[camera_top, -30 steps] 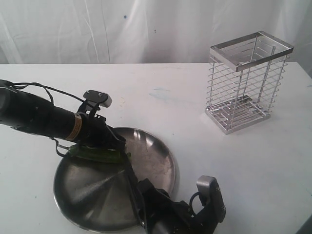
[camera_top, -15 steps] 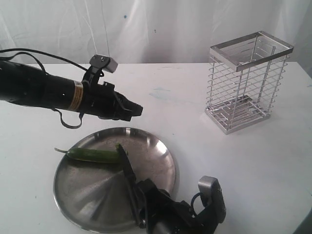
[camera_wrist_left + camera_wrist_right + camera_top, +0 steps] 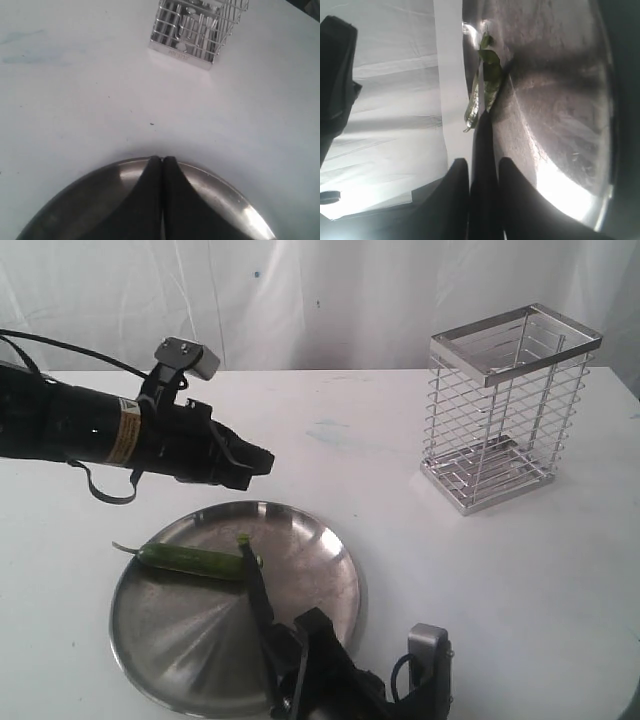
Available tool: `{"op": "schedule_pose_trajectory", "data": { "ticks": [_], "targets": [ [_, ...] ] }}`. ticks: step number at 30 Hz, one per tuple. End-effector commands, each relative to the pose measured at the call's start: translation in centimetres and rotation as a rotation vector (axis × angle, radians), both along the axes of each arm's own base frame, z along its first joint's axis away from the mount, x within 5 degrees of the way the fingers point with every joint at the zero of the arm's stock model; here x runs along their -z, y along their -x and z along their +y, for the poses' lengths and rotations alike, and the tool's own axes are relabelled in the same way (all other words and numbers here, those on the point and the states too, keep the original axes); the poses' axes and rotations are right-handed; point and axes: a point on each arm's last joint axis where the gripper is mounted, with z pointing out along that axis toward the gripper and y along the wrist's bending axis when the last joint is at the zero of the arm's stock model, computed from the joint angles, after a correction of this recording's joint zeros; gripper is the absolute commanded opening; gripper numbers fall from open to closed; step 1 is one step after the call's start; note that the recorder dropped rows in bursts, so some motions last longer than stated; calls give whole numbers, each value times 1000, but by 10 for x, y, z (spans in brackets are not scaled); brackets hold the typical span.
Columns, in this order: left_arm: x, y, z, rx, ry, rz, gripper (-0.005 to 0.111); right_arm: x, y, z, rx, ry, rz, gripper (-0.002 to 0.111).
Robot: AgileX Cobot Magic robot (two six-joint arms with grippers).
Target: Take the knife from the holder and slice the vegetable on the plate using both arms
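Observation:
The green chilli (image 3: 193,560) lies on the left part of the steel plate (image 3: 335,550), stem pointing left. The black knife (image 3: 256,585) stands with its blade across the chilli's right end, with a tiny green bit (image 3: 243,538) at the tip. My right gripper (image 3: 287,645) is shut on the knife at the plate's front edge. In the right wrist view the knife (image 3: 484,145) runs between the fingers toward the chilli (image 3: 490,75). My left gripper (image 3: 262,462) is shut and empty, hovering above the plate's back rim; its closed tips (image 3: 162,161) show over the plate (image 3: 225,182). The empty wire holder (image 3: 510,410) stands at the back right.
The white table (image 3: 350,440) stretches between the plate and the holder (image 3: 197,25). A white curtain hangs behind. My left arm (image 3: 337,75) shows as a dark shape in the right wrist view.
My left gripper has let go of the chilli, risen off the plate and pulled back to the left. The chilli now lies uncovered. The right gripper with the knife shifted slightly.

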Motion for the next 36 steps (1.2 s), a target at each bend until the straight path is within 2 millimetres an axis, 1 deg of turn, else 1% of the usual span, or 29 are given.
{"op": "schedule_pose_trajectory", "data": {
  "ticks": [1, 4, 10, 13, 18, 22, 27, 36],
  "targets": [
    [-21, 11, 3, -14, 4, -70, 0, 8, 4, -3, 1, 17, 56, 0],
    [-26, 16, 4, -11, 7, -84, 0, 8, 7, -2, -10, 8, 63, 0],
    [-16, 21, 7, -19, -31, -74, 0, 7, 7, -2, -9, 5, 64, 0],
    [-18, 21, 9, -49, -38, -82, 0, 5, 7, -5, -4, 4, 61, 0],
    [-21, 21, 10, -57, -30, -91, 0, 1, 7, -12, -22, 94, -6, 0],
    [-20, 19, 12, -77, -59, -110, 0, 1, 7, -12, -41, 137, -41, 0],
    [-20, 19, 13, -89, -65, -111, 0, 4, 6, -16, -37, 244, -70, 0],
    [-20, 20, 11, -65, -47, -104, 0, -9, 6, -18, -84, 335, -214, 0]
  ]
}}
